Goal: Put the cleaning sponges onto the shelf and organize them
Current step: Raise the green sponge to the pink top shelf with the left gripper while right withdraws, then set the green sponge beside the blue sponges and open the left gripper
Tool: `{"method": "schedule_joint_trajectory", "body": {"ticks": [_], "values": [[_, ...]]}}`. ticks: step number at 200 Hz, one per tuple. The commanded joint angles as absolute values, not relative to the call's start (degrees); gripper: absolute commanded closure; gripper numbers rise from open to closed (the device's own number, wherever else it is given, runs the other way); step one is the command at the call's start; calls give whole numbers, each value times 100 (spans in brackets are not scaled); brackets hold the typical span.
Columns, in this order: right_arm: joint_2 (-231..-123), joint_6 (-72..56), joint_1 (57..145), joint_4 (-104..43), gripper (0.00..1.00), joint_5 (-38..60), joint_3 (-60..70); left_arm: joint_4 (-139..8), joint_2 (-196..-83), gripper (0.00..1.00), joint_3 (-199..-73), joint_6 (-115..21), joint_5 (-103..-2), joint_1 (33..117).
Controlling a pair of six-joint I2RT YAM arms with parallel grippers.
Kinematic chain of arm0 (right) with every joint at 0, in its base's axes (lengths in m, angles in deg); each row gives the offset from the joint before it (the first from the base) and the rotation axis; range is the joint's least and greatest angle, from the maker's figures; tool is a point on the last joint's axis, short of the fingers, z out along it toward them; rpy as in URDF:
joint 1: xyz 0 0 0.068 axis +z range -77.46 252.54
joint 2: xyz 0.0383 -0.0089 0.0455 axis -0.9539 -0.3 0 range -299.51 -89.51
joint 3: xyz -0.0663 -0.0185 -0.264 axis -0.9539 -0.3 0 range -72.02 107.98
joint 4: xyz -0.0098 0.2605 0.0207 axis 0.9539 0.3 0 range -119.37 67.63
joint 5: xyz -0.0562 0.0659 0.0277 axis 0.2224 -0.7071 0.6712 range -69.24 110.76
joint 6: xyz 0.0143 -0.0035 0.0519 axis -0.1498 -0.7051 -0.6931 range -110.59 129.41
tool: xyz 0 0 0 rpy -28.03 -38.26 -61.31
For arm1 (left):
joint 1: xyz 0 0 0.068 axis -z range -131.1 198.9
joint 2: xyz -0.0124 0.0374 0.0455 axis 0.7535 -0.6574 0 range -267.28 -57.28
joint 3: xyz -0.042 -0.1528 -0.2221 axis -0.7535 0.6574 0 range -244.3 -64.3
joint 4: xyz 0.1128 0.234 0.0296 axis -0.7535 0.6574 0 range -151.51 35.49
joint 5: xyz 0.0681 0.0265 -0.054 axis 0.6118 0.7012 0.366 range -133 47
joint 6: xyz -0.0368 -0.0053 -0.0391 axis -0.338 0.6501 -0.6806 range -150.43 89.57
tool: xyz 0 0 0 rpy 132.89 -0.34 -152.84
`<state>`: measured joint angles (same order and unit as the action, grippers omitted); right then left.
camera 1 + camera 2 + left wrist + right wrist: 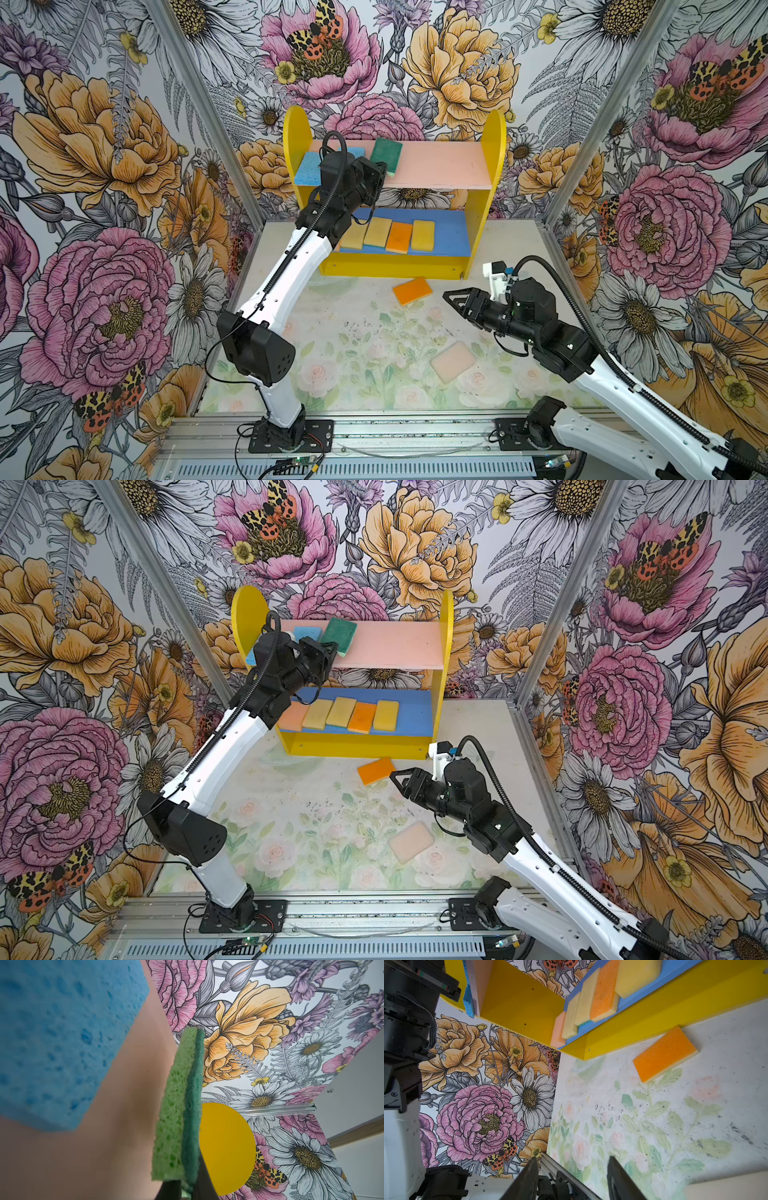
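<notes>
- Progress: a row of sponges (392, 235) lies on the lower board of the shelf (496, 137), and a blue sponge (309, 168) on its upper board.
- Left gripper (380, 171) pinches a green sponge (386, 156) on edge over the upper board, not yet released.
- Right gripper (451, 298) is half open and empty, in front of the shelf.
- Left to do: orange sponge (412, 290) just in front of the shelf, pink sponge (453, 361) farther forward.
- Left arm hides both boards' left ends, so the count is uncertain.
</notes>
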<state>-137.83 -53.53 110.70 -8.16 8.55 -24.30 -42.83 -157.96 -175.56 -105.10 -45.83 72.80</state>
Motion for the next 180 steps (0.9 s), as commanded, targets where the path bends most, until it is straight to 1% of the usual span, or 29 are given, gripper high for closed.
{"method": "schedule_joint_trajectory", "body": {"ticks": [1,37,46,53,60,67,91,120,149,159,162,180], "values": [[-13658,-5352,11005,-863,45,930,-2483,-4252,-15777,99,-17680,-10559,-4373,7202],[-13648,-5345,10921,-872,45,872,-2483,-4252,-15748,98,-17563,-10628,-4255,7163],[-13657,-5349,10902,-868,45,855,-2483,-4253,-15764,95,-17564,-10636,-4271,7145],[-13679,-5344,10893,-869,45,838,-2487,-4252,-15795,89,-17591,-10648,-4327,7128],[-13684,-5343,10885,-864,45,830,-2484,-4228,-15804,77,-17607,-10663,-4361,7109],[-13687,-5340,10884,-864,44,828,-2483,-4219,-15800,70,-17612,-10659,-4360,7112],[-13705,-5341,10868,-869,44,822,-2472,-4141,-15809,53,-17684,-10626,-4384,7112],[-13709,-5330,10867,-872,44,838,-2480,-4012,-15817,37,-17776,-10584,-4424,7163],[-13698,-5334,10867,-864,44,837,-2491,-3858,-15831,14,-17911,-10558,-4561,7183],[-13688,-5334,10867,-863,44,845,-2497,-3754,-15843,3,-18025,-10540,-4626,7186],[-13677,-5329,10867,-867,44,849,-2492,-3715,-15848,1,-18067,-10535,-4644,7184],[-13644,-5343,10867,-868,44,879,-2517,-3468,-15869,1,-18315,-10509,-4731,7202]]}}
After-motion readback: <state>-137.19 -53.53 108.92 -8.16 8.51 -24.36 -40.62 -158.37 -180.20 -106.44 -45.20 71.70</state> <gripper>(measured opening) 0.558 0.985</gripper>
